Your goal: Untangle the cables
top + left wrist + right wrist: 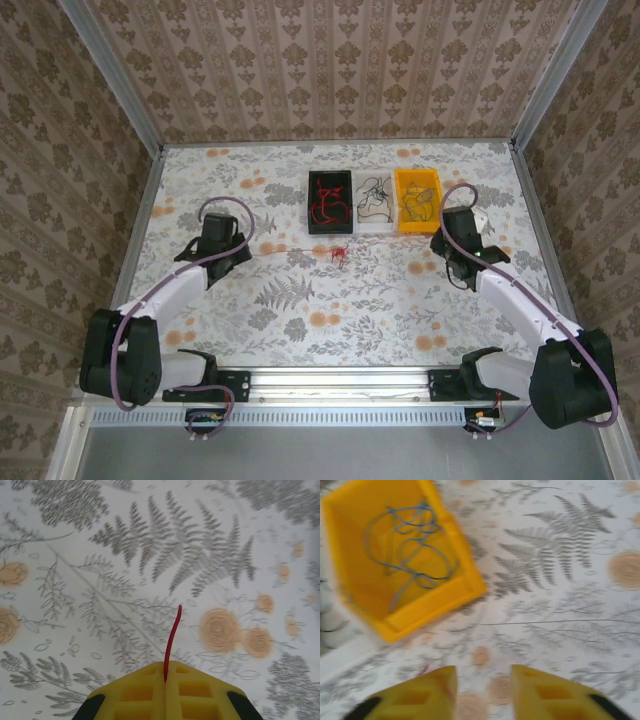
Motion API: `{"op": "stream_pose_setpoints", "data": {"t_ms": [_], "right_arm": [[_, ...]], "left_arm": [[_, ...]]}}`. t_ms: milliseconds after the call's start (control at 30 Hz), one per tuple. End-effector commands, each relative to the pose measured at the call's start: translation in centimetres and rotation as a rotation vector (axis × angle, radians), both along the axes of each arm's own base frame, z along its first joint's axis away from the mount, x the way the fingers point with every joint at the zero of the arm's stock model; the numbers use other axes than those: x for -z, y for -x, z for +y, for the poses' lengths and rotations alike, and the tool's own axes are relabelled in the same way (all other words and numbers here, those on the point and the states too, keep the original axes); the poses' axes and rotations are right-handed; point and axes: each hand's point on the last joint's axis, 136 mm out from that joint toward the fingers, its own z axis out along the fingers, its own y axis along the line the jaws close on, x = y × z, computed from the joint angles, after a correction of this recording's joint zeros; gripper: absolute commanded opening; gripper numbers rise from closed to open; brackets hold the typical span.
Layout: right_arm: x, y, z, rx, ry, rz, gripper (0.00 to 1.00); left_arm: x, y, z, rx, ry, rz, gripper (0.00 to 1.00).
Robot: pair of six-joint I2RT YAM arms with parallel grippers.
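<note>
1. At the near edge of the tabletop a silver ribbed metal rail carries both arm bases, the left arm at the near-left corner and the right arm at the near-right corner.
2. The tabletop is covered in a pale sheet printed with grey ferns and orange flowers.
3. Left of the middle, the left gripper has its yellow fingers pressed together, pinching a thin red cable. The cable's free end curves out ahead of the fingertips over a fern print.
4. Toward the right edge, the right gripper has its yellow fingers spread apart with nothing between them, above bare tabletop.
5. Near the middle of the tabletop lies a small tangle of red cables, joined to the left gripper by the red cable it pinches.
6. Just beyond it, toward the far edge, three bins stand side by side in a row.
   - The black rectangular plastic bin is on the left and holds loose red cables.
   - The white bin is in the middle and holds thin black cables.
   - The yellow plastic bin is on the right and holds looped blue-grey cables.
7. Walls papered in a brown and cream damask pattern close in the far, left and right edges, joined by grey metal corner strips.
</note>
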Motion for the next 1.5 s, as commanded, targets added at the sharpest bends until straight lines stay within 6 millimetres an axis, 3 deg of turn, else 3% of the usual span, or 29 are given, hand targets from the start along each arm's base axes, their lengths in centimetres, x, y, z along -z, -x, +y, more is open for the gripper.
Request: {"op": "stream_pose_setpoints", "data": {"t_ms": [0, 133, 200, 267, 333, 400, 500, 600, 700, 900, 1133, 1200, 1300, 1367, 1467], "right_arm": [[1.9, 1.7, -1.2, 0.104, -0.023, 0.042, 0.46], [1.7, -0.1, 1.5, -0.032, -0.084, 0.005, 0.56], [1.1, -1.5, 4.4, -0.197, -0.097, -0.016, 0.57], [0.8, -2.5, 9.0, -0.442, -0.121, -0.023, 0.57], [1.3, -2.2, 13.7, -0.674, -0.149, 0.023, 0.56], [2.4, -0.7, 18.6, -0.91, -0.152, 0.097, 0.56], [3.3, 1.9, 24.5, -1.177, -0.116, 0.167, 0.56], [4.1, 3.3, 27.9, -1.332, -0.041, 0.212, 0.58], [5.0, 2.7, 29.3, -1.356, -0.007, 0.241, 0.61], [6.9, 1.1, 29.6, -1.365, 0.084, 0.312, 0.61], [10.1, 1.1, 30.3, -1.415, 0.166, 0.395, 0.54], [10.8, 1.3, 30.2, -1.418, 0.174, 0.407, 0.48], [10.5, 1.0, 30.4, -1.407, 0.176, 0.381, 0.21], [9.4, 0.6, 30.5, -1.397, 0.183, 0.341, 0.07], [6.5, -0.1, 30.8, -1.378, 0.174, 0.251, 0.01]], "left_arm": [[1.6, 0.3, -1.0, 0.049, -0.016, 0.039, 0.0], [2.4, 0.2, -3.4, 0.131, 0.004, 0.058, 0.0], [2.7, 0.1, -4.1, 0.148, 0.009, 0.068, 0.0], [2.8, 0.0, -4.5, 0.157, 0.017, 0.067, 0.0], [2.9, -0.1, -4.6, 0.16, 0.017, 0.066, 0.0], [2.9, -0.2, -4.7, 0.163, 0.02, 0.063, 0.0], [2.7, -0.4, -4.9, 0.171, 0.025, 0.057, 0.0], [2.6, -0.4, -5.0, 0.171, 0.027, 0.053, 0.0], [2.5, -0.5, -5.2, 0.17, 0.036, 0.048, 0.0], [2.2, -0.6, -5.4, 0.174, 0.042, 0.036, 0.0], [2.0, -0.7, -5.4, 0.175, 0.045, 0.026, 0.0], [2.1, -0.7, -5.4, 0.172, 0.047, 0.027, 0.0], [2.2, -0.6, -5.4, 0.168, 0.055, 0.026, 0.0], [2.3, -0.6, -5.5, 0.172, 0.058, 0.029, 0.0], [2.6, -0.6, -5.5, 0.171, 0.057, 0.037, 0.0]]}}
